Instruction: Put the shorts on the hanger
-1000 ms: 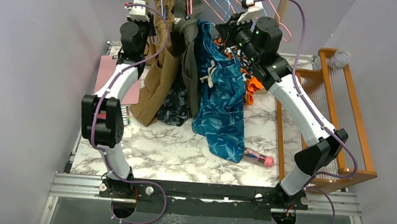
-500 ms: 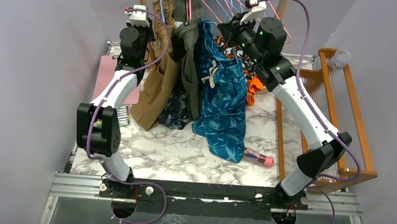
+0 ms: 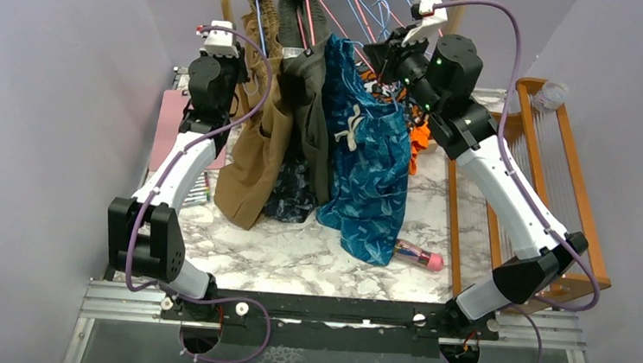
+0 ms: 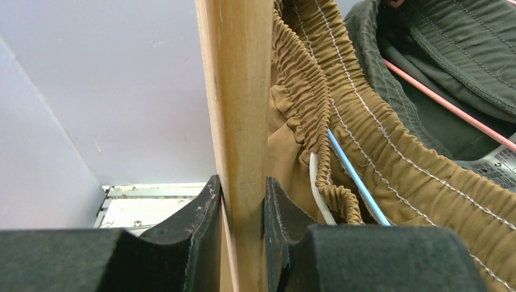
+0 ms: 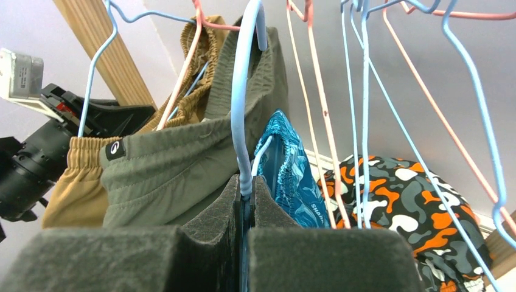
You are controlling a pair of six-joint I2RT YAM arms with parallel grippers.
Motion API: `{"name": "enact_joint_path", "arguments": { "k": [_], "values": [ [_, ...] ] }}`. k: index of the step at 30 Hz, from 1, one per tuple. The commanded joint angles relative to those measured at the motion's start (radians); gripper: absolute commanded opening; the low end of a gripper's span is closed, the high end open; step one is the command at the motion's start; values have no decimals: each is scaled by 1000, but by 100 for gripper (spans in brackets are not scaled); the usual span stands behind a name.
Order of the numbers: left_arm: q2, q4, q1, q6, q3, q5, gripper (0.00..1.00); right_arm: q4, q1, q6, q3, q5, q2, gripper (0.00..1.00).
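Note:
The teal-blue shorts (image 3: 371, 168) (image 5: 286, 164) hang from the light-blue wire hanger (image 5: 245, 109), with the cream drawstring facing front. Their lower hem reaches the marble table. My right gripper (image 3: 388, 58) (image 5: 245, 180) is shut on the hanger's neck just below the hook. My left gripper (image 3: 222, 54) (image 4: 242, 185) is shut on the wooden post (image 4: 240, 91) of the rack at the back left, with tan fabric next to it.
Tan shorts (image 3: 255, 150) and olive shorts (image 3: 307, 102) hang left of the teal pair. An orange, black and white garment (image 5: 414, 201) lies behind. Spare pink and blue wire hangers (image 3: 358, 2) hang above. A wooden rack (image 3: 562, 166) stands at the right, and a pink bottle (image 3: 420, 257) lies on the table (image 3: 295, 249).
Both arms have moved at about the same height. The right gripper has carried the hanger and shorts slightly right. The left gripper stays closed on the post.

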Motion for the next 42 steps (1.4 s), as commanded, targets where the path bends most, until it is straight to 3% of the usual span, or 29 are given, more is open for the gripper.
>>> {"name": "enact_joint_path", "arguments": {
  "k": [1,8,16,25,30,42],
  "values": [
    [-127,-104,-61,-109,-43,137,0,-1,1,-26,-25,36,-70,1],
    [-249,-207,-78,-146,-119,128,0,-30,1,-24,-36,36,-96,1],
    [-333,-265,-82,-196,-194,122,0,-140,1,10,59,-26,-73,1],
    [-388,-287,-82,-200,-203,124,0,-251,23,-6,362,-92,32,1],
    [-408,-286,-82,-197,-220,114,0,-261,53,-22,457,-54,114,1],
    [-427,-274,-82,-197,-258,97,0,-163,163,-118,460,145,182,1]
  ]
}}
